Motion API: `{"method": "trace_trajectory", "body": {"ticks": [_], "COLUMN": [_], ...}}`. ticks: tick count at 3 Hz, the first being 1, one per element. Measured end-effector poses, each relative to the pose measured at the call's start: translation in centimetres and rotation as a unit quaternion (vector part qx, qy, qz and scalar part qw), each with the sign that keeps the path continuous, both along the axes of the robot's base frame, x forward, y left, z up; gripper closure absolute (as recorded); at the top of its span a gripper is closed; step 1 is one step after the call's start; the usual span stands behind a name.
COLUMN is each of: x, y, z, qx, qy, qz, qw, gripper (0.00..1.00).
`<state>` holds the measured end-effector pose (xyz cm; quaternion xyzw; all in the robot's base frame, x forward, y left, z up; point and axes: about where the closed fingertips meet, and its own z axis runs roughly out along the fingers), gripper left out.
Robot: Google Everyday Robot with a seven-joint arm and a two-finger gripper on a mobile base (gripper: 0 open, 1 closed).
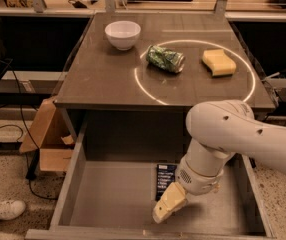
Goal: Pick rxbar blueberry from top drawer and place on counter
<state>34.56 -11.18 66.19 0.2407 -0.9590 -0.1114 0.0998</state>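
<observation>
The rxbar blueberry (165, 180), a dark navy bar with pale text, lies flat on the floor of the open top drawer (108, 204), near its middle. My gripper (166, 204) hangs inside the drawer just in front of and slightly right of the bar, its cream fingers pointing down-left; the arm's white wrist covers the bar's right edge. The counter (108, 79) with its white ring lies above the drawer, behind the arm.
On the counter stand a white bowl (122, 34), a dented green can (165, 59) and a yellow sponge (218, 62). A cardboard box (48, 139) sits on the floor left of the drawer. A shoe (0, 210) shows at the lower left.
</observation>
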Motion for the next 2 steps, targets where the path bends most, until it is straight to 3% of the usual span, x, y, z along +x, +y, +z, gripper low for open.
{"method": "trace_trajectory", "body": {"ticks": [1, 2], "x": [0.8, 1.9], "y": [0.5, 0.9], "z": [-0.4, -0.4], "qx": [-0.023, -0.039], "qy": [-0.019, -0.038], "qz": [-0.023, -0.070], "qw": [0.9993, 0.9960], "gripper": [0.00, 0.00]}}
